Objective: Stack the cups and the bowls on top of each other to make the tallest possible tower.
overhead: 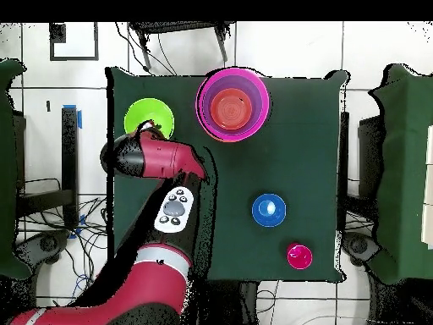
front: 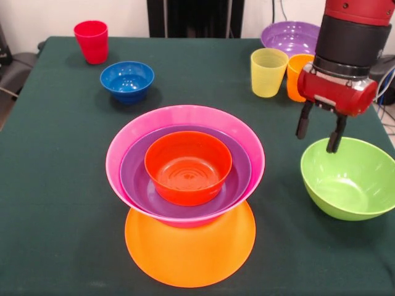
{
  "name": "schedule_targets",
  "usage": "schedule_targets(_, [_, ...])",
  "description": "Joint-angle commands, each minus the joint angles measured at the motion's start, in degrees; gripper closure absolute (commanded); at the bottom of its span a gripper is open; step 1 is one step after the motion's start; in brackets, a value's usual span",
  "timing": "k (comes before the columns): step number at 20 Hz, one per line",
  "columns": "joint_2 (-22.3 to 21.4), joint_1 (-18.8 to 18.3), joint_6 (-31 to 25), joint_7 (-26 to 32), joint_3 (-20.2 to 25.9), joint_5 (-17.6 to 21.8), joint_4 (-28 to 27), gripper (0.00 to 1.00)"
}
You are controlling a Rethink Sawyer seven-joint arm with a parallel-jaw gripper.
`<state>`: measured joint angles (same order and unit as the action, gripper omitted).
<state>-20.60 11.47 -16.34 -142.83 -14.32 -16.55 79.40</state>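
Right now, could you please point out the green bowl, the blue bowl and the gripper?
green bowl (front: pixel 345 188): front view, inner wall.
blue bowl (front: pixel 126 79): front view, inside bottom.
gripper (front: pixel 320 131): front view, midway between its fingertips.

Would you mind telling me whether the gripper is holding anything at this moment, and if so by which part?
Nothing is held. The gripper is open and empty, hanging just above the far rim of the lime green bowl.

Bright, even light (soft shadows), with glare on the red-orange bowl (front: pixel 187 168).
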Motion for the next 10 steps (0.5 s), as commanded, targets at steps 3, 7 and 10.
schedule_targets(3, [8.1,-0.4,-1.7,-6.3,5.6,-2.2,-5.3,0.0])
schedule_targets(7, [8.9,-0.2,-1.5,-5.9,5.0,-2.2,-5.3,0.0])
schedule_targets(10, [8.3,-0.3,-1.8,-5.6,4.4,-1.8,-4.7,0.0])
